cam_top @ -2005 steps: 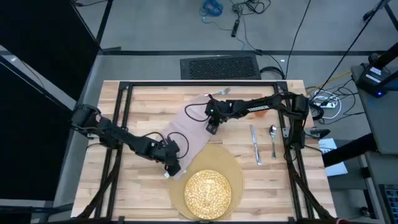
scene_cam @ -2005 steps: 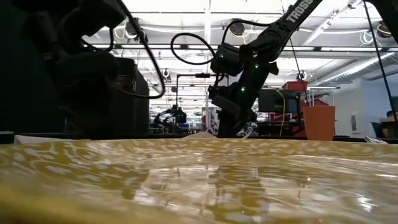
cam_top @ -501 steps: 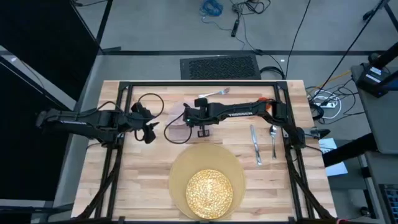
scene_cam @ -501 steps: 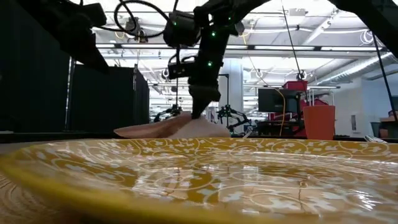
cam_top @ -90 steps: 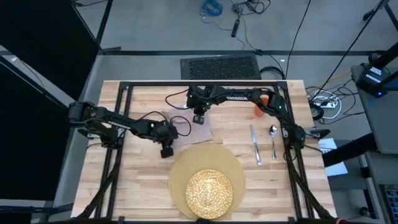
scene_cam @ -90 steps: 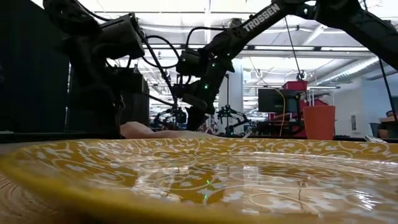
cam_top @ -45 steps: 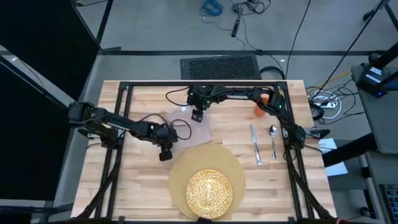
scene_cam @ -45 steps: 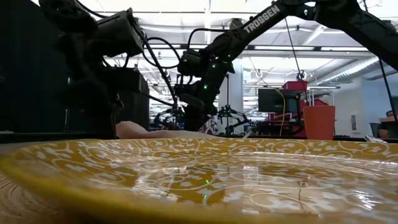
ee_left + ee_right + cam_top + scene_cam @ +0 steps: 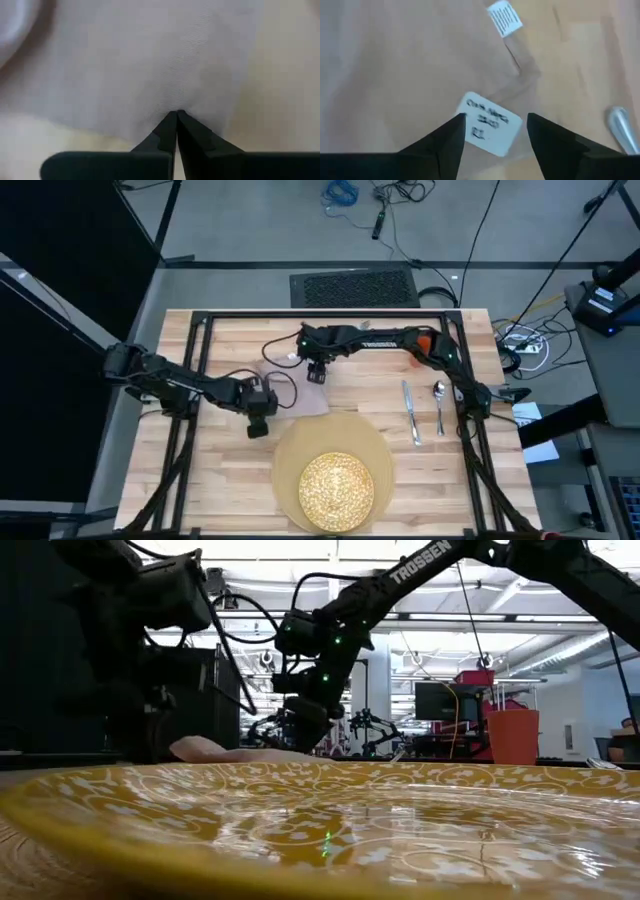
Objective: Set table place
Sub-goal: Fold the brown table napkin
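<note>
Left wrist: shut jaws pinching napkin (image 9: 165, 70)

Overhead, table-level, two close wrist views

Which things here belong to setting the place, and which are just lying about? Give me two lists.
For the job: table, placemat, plate, napkin, knife, spoon, cup. The left gripper pinches the napkin; the right gripper is open over it.

Lying about: floor mat and cables, both beyond the table.
</note>
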Controlling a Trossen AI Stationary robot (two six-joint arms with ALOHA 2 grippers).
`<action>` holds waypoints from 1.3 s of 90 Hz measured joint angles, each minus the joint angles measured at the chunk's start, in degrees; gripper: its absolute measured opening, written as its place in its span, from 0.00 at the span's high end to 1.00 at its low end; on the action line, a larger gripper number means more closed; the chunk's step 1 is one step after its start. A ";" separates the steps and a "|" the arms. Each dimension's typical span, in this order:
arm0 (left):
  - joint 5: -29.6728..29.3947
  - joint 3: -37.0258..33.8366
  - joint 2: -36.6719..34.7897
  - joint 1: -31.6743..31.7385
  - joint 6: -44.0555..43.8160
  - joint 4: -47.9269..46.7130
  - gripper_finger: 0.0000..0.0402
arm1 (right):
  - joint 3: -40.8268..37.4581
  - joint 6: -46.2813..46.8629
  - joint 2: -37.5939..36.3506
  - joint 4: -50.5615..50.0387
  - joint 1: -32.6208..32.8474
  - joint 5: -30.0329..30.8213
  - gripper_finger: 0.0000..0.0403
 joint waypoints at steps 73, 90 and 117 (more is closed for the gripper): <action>-9.33 2.84 -6.63 2.23 -12.79 21.53 1.00 | 0.00 -3.17 -5.46 -10.29 -0.39 3.77 0.56; -4.64 2.91 1.16 4.13 -15.10 32.13 1.00 | 0.00 -4.10 -12.53 -16.24 -1.99 9.20 0.56; 0.56 2.90 8.30 2.81 -17.30 31.06 1.00 | 0.04 -2.88 -22.04 -18.06 -4.68 9.16 0.56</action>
